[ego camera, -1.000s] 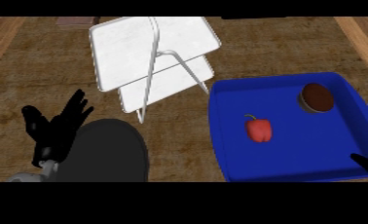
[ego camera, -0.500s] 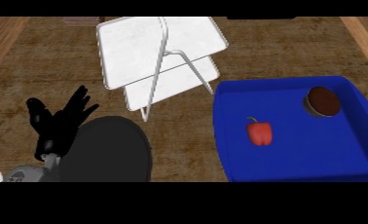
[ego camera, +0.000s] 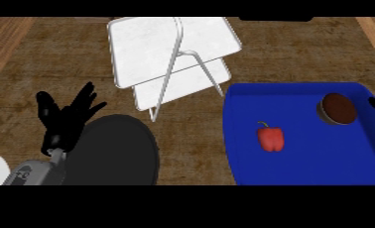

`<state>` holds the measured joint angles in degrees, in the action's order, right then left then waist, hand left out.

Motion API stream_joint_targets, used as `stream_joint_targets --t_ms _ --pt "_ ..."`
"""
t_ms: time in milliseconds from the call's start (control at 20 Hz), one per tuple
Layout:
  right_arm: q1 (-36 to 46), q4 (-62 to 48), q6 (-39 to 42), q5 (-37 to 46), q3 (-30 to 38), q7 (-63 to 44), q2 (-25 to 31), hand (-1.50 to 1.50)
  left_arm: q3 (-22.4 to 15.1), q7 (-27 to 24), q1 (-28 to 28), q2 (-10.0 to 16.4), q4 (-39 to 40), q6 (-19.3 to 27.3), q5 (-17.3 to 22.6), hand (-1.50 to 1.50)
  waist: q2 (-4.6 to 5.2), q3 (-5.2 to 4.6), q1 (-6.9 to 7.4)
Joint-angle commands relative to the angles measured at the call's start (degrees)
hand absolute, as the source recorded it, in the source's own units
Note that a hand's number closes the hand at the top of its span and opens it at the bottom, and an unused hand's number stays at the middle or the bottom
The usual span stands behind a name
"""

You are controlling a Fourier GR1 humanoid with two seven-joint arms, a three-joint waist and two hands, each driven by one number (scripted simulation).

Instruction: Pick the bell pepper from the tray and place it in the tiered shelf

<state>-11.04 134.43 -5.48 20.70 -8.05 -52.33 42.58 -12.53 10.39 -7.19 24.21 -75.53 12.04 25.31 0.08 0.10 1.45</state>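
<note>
Nearest, at the view's 7 o'clock corner, the grey left forearm [ego camera: 31,173] rises to the black left hand [ego camera: 67,118], whose fingers stand straight and fanned apart, pointing toward 12 and 1 o'clock and holding nothing. The hand shows at the 10 o'clock rim of a round, flat black plate [ego camera: 113,152] that lies on the brown wood-grained surface [ego camera: 190,142]; whether hand and plate touch cannot be told. At 4 o'clock from the view's centre sits a deep-blue rectangular tray [ego camera: 307,165] with low walls. The red bell pepper [ego camera: 270,139] lies on the tray's floor in its left half, clear of the walls: a small, squat, lobed fruit, bright red and slightly glossy, with a thin stem tipping toward 11 o'clock. Well apart from it, at its 2 o'clock, a round dark-brown item [ego camera: 338,108] rests in the same tray. Farthest, at 12 o'clock, stands the white tiered shelf [ego camera: 172,43], two flat panels on thin metal legs, just beside the tray's far-left corner.
</note>
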Motion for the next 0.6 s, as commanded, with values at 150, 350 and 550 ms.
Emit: stream_joint_targets --t_ms 150,350,550 --pt "17.2 -7.2 5.9 9.6 -10.9 -18.5 -5.4 -1.50 -1.5 0.6 1.7 -2.3 1.1 0.2 -1.6 0.00 0.29 -0.28 0.55" --pt "18.6 -13.3 7.5 14.6 -16.4 -18.2 -9.9 -1.50 0.9 0.3 3.7 0.0 1.1 -1.5 -0.9 0.00 0.10 -0.21 -0.13" --pt "19.1 -15.9 8.6 19.8 -21.3 -20.6 -14.7 -1.50 1.0 0.7 0.3 -2.4 3.6 -0.8 -1.7 0.00 0.06 -0.21 -1.19"
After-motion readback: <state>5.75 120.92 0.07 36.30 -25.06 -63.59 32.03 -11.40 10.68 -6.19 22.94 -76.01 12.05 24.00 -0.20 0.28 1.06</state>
